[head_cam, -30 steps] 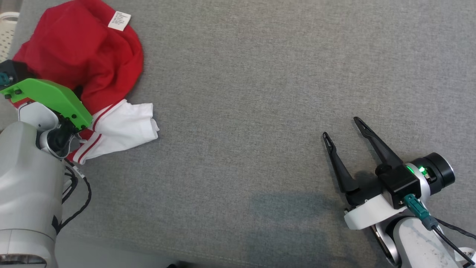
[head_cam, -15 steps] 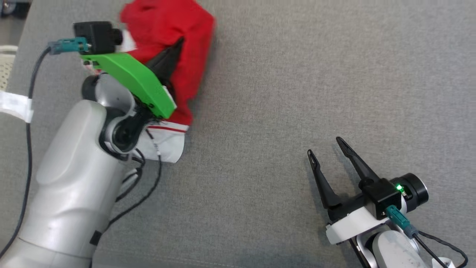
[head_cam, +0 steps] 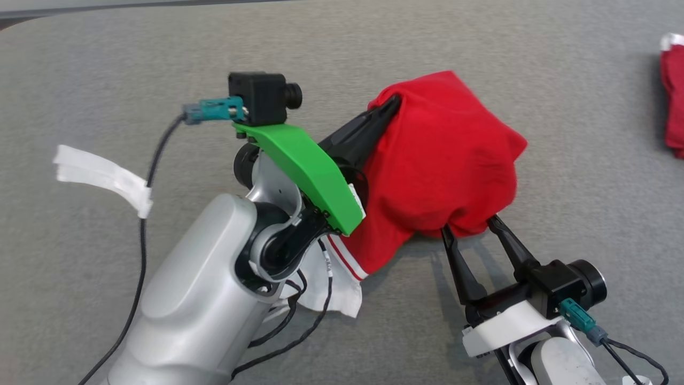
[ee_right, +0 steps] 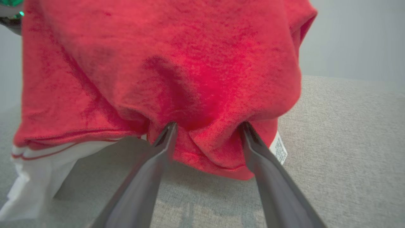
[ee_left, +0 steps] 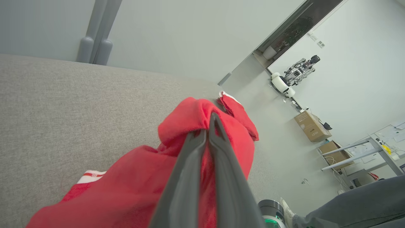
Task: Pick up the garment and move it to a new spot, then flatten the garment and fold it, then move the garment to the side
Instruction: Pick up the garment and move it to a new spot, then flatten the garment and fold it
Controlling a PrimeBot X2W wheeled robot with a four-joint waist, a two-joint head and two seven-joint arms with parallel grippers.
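**Garment pinched high on the left, open claw waiting beneath it**

Under the green bracket (head_cam: 304, 171) that carries its wrist camera, the left claw (head_cam: 393, 104) is closed tight on a fold at the top of the red garment (head_cam: 443, 160). The left wrist view shows the two fingers pressed together with cloth bunched between them. Holding it by one high point lets the cloth hang in a loose bell, and the lift keeps the bulk away from the grey worktop (head_cam: 534, 53) for carrying. The white sleeve (head_cam: 331, 294) trails lowest. Whether it touches the surface, I cannot tell.

The right claw (head_cam: 467, 224) stands wide apart and holds nothing. Its fingertips meet the sagging lower edge of the red cloth, one on each side of a hanging fold, with the care label (ee_right: 278, 148) just beside the right-hand finger. This placement looks like readiness for a second grip, which would spread the cloth for flattening.

A separate red cloth (head_cam: 674, 96) lies well apart at the far right edge.
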